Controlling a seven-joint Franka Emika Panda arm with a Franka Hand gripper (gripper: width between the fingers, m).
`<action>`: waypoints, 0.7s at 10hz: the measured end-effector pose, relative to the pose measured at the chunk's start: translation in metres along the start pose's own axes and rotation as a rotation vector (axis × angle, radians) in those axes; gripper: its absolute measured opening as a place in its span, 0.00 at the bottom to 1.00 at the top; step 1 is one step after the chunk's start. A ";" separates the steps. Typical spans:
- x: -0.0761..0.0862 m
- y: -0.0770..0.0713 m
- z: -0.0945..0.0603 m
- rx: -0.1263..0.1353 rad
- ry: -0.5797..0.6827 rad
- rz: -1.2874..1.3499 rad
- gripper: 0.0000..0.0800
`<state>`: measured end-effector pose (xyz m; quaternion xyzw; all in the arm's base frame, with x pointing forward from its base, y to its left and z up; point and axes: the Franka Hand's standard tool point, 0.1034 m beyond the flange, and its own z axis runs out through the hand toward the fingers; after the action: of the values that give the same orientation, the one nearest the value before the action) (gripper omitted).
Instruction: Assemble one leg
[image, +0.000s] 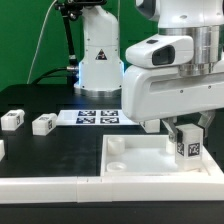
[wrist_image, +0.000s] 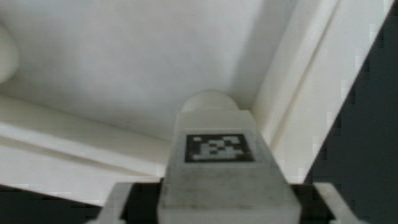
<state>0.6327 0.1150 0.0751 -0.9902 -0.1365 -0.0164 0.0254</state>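
My gripper (image: 188, 128) is shut on a white leg (image: 188, 141) with a black-and-white tag, holding it upright over the near right corner of the large white tray-like piece (image: 130, 160). In the wrist view the leg (wrist_image: 217, 150) points from between the fingers (wrist_image: 130, 205) toward the tray's inner corner by its raised rim (wrist_image: 302, 70). I cannot tell whether its tip touches the tray. Three more legs lie on the black table at the exterior view's left: two whole ones and another cut off at the edge.
The marker board (image: 97, 116) lies flat behind the tray. The robot base (image: 98, 50) stands at the back. A white rail (image: 40, 187) runs along the front edge. A round socket (image: 118, 146) shows in the tray's far left corner.
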 end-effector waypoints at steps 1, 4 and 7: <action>0.000 0.000 0.000 0.000 0.000 -0.001 0.36; 0.000 -0.001 0.001 0.022 0.003 0.296 0.36; -0.001 -0.003 0.001 0.034 -0.005 0.714 0.36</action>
<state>0.6311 0.1182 0.0739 -0.9749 0.2179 -0.0019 0.0458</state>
